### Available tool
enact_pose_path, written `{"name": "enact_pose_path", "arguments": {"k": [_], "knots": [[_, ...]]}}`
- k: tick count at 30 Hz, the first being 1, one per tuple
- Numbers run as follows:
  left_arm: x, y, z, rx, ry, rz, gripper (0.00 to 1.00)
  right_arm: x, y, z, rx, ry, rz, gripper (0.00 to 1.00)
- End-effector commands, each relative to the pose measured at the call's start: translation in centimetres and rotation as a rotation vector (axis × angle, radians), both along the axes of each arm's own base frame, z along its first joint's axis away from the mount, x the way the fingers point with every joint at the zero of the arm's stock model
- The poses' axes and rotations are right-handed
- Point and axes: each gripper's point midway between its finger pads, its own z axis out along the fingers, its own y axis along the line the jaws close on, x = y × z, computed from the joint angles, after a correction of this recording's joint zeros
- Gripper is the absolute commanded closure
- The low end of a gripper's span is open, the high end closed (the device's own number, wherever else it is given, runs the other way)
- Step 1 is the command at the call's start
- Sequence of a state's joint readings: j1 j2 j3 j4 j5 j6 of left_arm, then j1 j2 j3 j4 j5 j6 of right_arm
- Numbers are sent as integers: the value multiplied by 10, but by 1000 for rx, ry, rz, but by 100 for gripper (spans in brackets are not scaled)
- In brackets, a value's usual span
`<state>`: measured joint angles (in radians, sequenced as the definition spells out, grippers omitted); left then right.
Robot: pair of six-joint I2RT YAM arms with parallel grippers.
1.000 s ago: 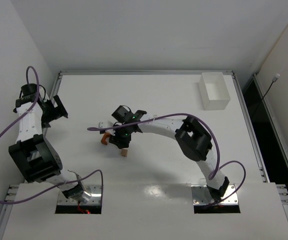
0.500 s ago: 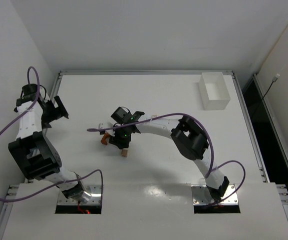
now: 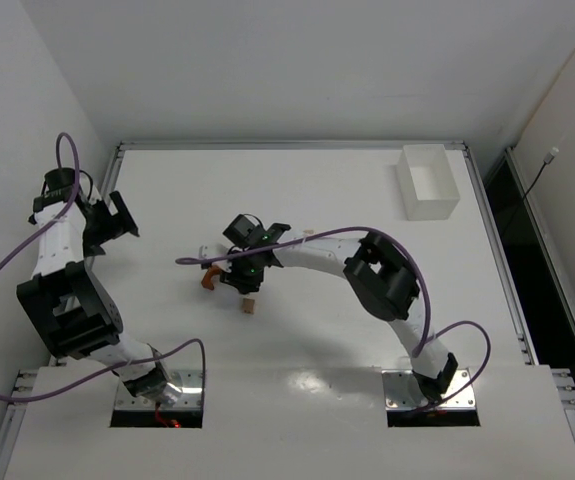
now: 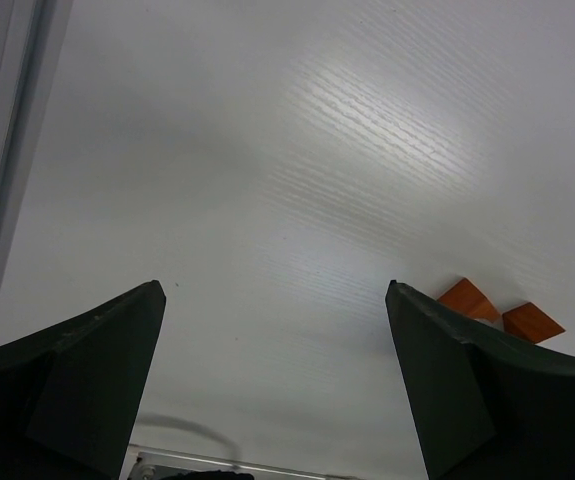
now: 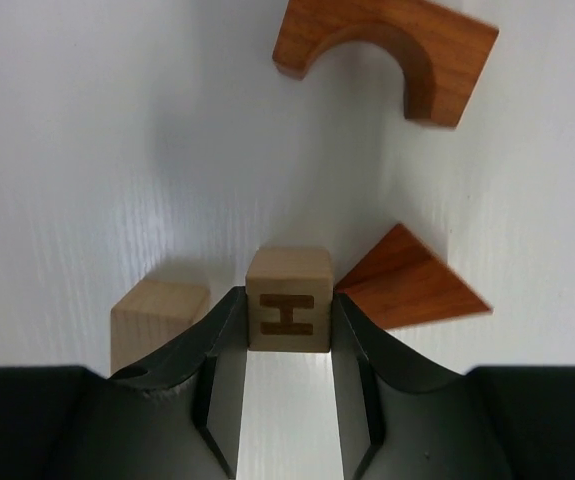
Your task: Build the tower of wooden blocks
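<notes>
Right hand (image 5: 287, 322): is pinching a lettered cube (image 5: 287, 298) at a narrow setting, with one finger pressing on each side face (the cube is apparently sitting on the counter (image 5: 87, 150), though its base is hidden).
Lettered cube: pale tan, is showing a brown H on the face turned to the wrist camera; its lower edge is showing between the fingers.
Plain cube (image 5: 159, 318): pale tan, is lying just left of the left finger and is partly hidden behind it; whether the two are touching is hard to tell.
Wedge (image 5: 407, 285): reddish-brown, is lying just right of the lettered cube, with one corner reaching in beside the right finger.
Arch (image 5: 387, 55): reddish-brown, is lying beyond the others and apart from them; the frame edge is cropping its far side.
From above: the right hand is sitting over the mid-left counter and covering most of the blocks. Only a reddish piece (image 3: 208, 281) is peeking out at its left (which block, I cannot tell). A loose block (image 3: 249, 305) is lying near the hand, too small to make out its shape.
Left hand (image 4: 275, 292): is standing wide and holding nothing, over bare counter at the far left.
Orange tips (image 4: 467, 298): two are poking out behind the left hand's right finger, which is hiding the rest of them.
Bin (image 3: 427, 182): white, is standing at the far right, well apart from the blocks.
</notes>
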<state>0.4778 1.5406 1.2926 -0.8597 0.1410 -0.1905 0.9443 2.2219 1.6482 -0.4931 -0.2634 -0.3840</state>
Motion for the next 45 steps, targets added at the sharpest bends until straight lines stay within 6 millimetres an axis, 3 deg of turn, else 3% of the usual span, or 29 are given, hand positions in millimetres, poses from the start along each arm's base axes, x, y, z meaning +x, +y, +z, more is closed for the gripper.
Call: {"name": "enact_pose_path", "arguments": {"k": [1,4,5,8,10,11,13,17,20,25,27,32,36,45], "knots": [[-1,-6,9,-9,-55,-37,9,10,5,79,147,-77,-61,100],[-6,-16,17,8,-114,-46,11,23,-3,131,235,-90,-225,100],[-7,-21,26,21,-170,-33,11,38,-12,169,293,-127,-354,100],[0,-32,41,101,-259,-32,11,56,-42,203,308,-154,-574,100],[1,-42,46,131,-283,-21,11,73,-71,225,349,-171,-838,100],[3,-50,46,161,-282,-19,11,88,-103,224,310,-244,-1029,100],[4,-57,45,179,-278,-31,11,91,-126,223,329,-198,-1214,100],[10,-67,44,197,-267,-34,11,95,-158,196,261,-147,-1397,100],[13,-72,48,204,-277,-48,11,102,-167,178,231,-87,-1469,100],[18,-69,55,214,-291,-42,11,118,-155,140,167,41,-1502,100],[20,-67,56,221,-289,-36,11,125,-150,139,173,40,-1501,100],[20,-67,56,227,-287,-43,11,134,-145,115,167,118,-1491,100],[22,-67,50,223,-268,-45,11,139,-149,95,135,141,-1495,100],[28,-68,48,213,-259,-52,11,152,-151,73,116,165,-1494,100]]}}
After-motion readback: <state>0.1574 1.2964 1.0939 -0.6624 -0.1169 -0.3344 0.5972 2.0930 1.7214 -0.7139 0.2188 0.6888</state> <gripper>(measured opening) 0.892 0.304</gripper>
